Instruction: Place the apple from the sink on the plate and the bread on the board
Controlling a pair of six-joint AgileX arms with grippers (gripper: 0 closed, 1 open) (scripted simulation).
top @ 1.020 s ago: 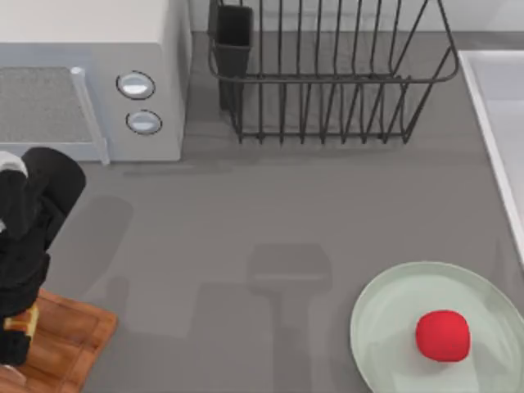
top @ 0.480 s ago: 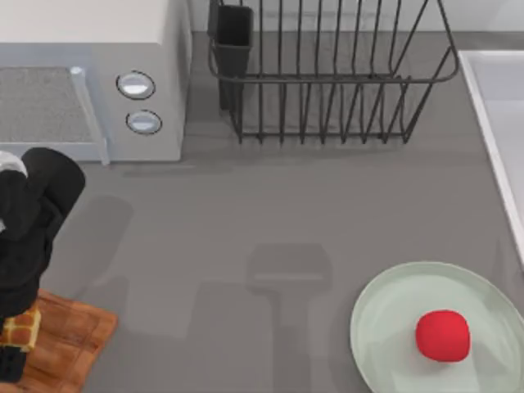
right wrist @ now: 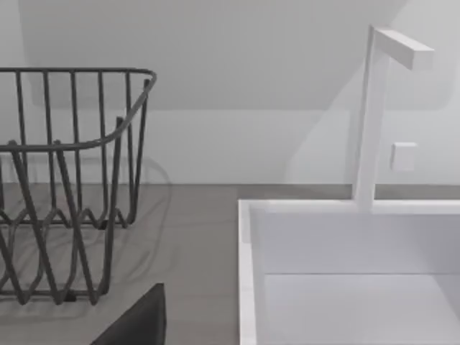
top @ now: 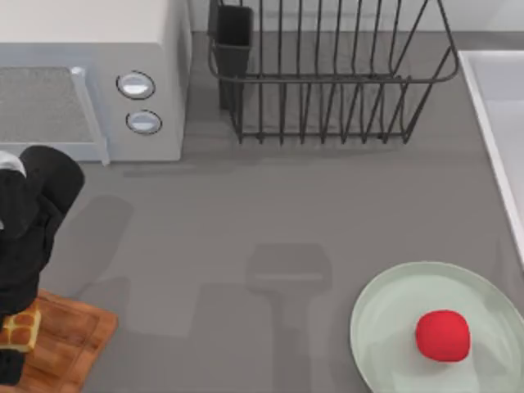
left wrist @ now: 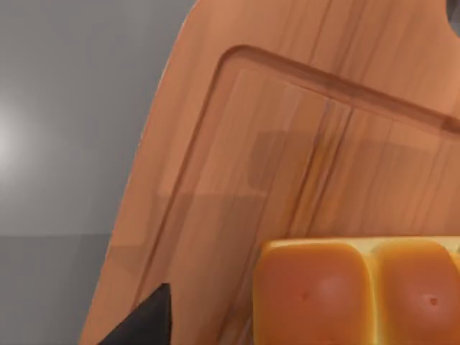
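The apple [top: 443,335] lies on the plate [top: 385,307], a little toward the sink side of the plate's middle. The plate sits on the grey tabletop [top: 270,213] just beside the sink [top: 491,123], whose pale raised rim runs along the top view's right edge. In the right wrist view the same sink [right wrist: 248,273] appears as a white basin with a squared white faucet [right wrist: 370,115] rising behind it, and the dish rack [right wrist: 72,180] stands beside the sink on the tabletop.

Measured from the plate, the board [top: 70,340] is well apart, across the tabletop at the near left corner of the top view. The bread [top: 20,329] is over the board near its left end, with the left arm [top: 33,221] reaching down over it (a black bulk covering much of that corner). The left claw [top: 15,348] is at the bread; whether its fingers are spread or pinching the loaf cannot be told. In the left wrist view the bread [left wrist: 359,291] shows its glossy domed segments against the board [left wrist: 287,144], inside the board's routed groove, with a dark fingertip [left wrist: 144,323] just beside the loaf.

Behind the board stands a microwave [top: 90,74], and the dish rack [top: 327,74] is between it and the sink.

A dark fingertip [right wrist: 136,323] of the right claw shows near the sink's rim; its grip cannot be told.
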